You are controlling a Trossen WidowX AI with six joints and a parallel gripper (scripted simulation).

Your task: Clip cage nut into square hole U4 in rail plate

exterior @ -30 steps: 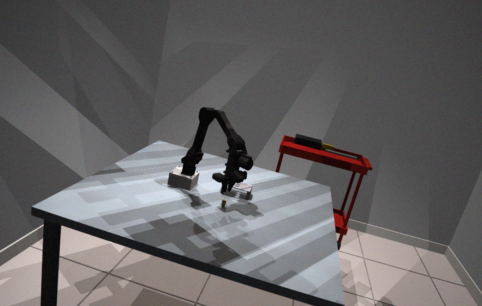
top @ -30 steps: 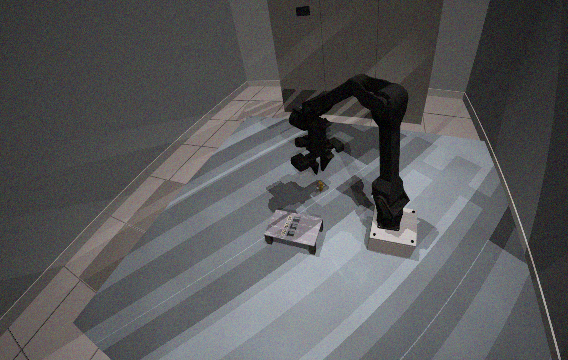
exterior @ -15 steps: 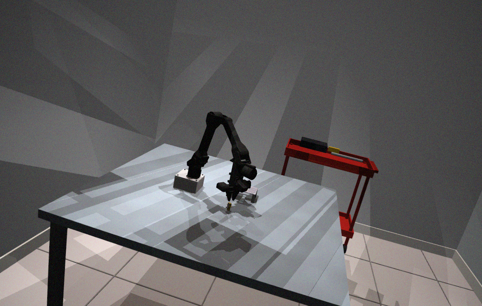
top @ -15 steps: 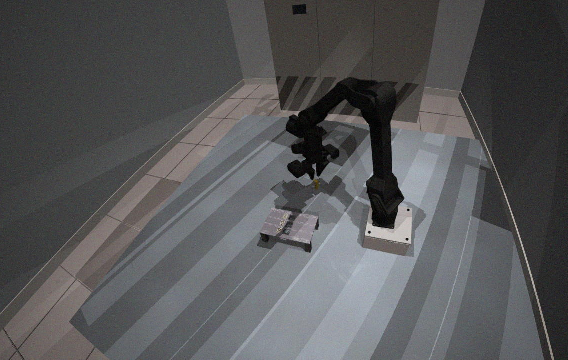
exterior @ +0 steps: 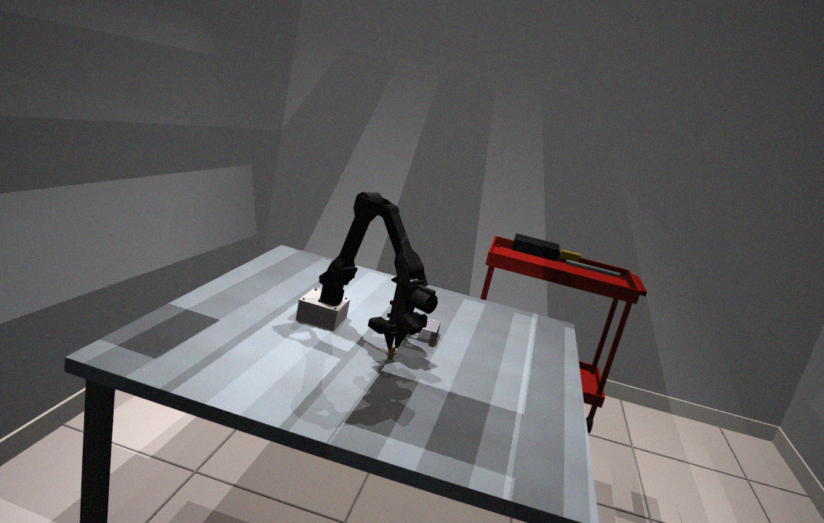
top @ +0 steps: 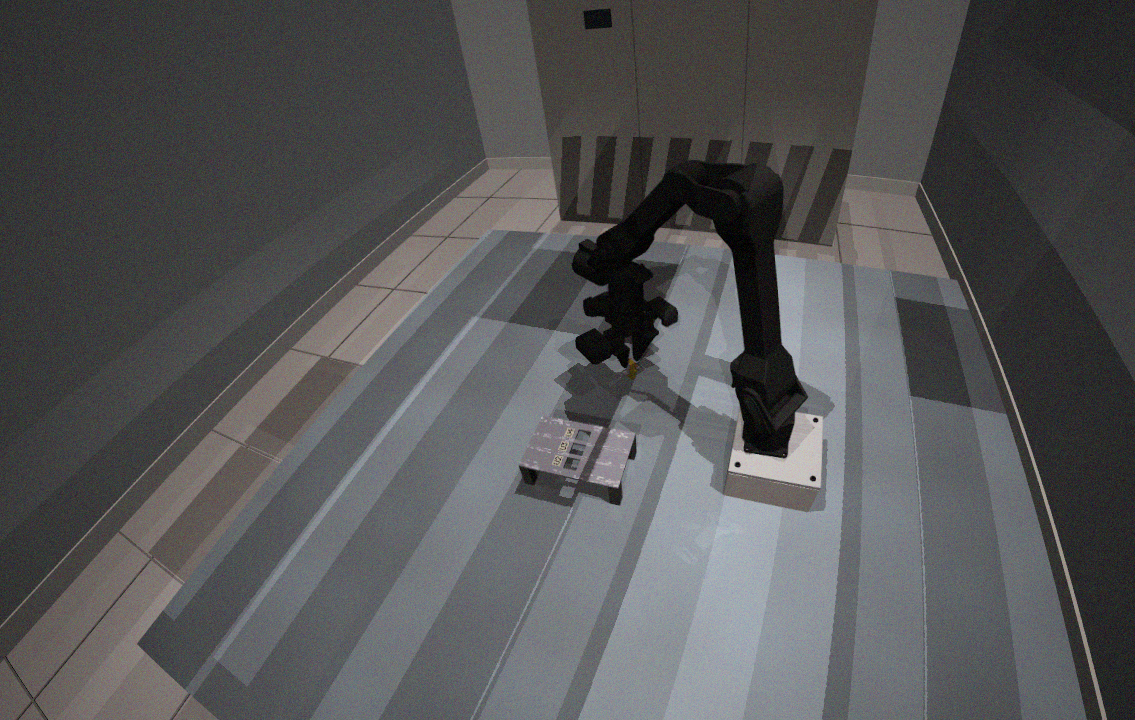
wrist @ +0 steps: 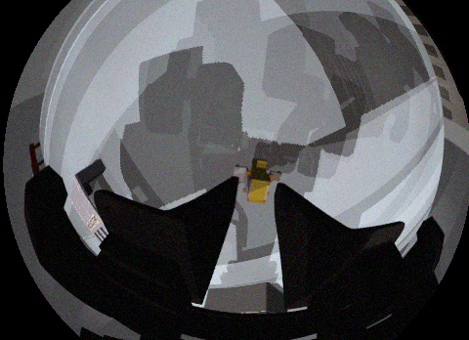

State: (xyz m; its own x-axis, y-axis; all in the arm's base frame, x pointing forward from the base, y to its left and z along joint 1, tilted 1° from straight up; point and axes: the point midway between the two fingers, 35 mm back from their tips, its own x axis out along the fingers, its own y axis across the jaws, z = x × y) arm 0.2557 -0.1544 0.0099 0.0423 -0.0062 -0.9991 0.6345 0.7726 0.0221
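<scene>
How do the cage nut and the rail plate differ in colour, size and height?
The cage nut is mainly yellow; the rail plate is pale pinkish. The nut is much smaller than the plate. The nut stands upright on the table; the plate is raised on dark legs.
</scene>
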